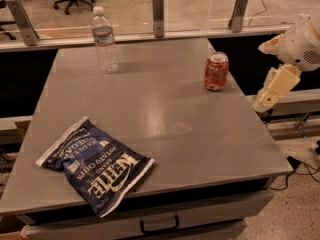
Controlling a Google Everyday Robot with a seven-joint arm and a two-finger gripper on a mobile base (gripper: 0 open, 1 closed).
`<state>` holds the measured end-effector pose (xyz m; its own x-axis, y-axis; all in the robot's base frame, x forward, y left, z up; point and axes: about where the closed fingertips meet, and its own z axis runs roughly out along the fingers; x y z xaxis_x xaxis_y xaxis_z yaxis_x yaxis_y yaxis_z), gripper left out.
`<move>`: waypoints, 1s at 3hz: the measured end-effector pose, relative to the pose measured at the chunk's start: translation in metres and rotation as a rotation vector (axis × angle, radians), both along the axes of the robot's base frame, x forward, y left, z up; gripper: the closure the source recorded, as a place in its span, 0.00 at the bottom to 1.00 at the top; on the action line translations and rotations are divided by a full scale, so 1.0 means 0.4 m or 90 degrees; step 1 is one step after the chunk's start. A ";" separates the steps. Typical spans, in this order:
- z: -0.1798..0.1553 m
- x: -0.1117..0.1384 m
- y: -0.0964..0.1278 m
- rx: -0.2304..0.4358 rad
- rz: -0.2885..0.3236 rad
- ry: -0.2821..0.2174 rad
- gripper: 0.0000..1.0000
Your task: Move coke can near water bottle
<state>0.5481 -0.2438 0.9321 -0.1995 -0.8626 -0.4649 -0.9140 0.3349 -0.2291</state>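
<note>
The coke can (216,72) is a red-orange shiny can with a silver top. It stands upright near the right edge of the grey table (165,114). The water bottle (105,40) is clear with a white cap. It stands upright at the table's far left, well apart from the can. My gripper (266,100) is the cream-coloured end of the arm. It hangs off the table's right side, to the right of the can and a little lower, touching nothing.
A dark blue Kettle chips bag (95,164) lies at the table's front left. A glass barrier with metal posts (158,8) runs along the far edge. A drawer handle (159,226) sits below the front edge. Cables lie on the floor (300,166) at the right.
</note>
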 end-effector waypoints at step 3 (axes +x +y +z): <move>-0.156 0.252 0.027 0.253 -0.024 -0.018 0.00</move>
<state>0.6490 -0.2330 0.8697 -0.2094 -0.6065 -0.7670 -0.8947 0.4353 -0.0999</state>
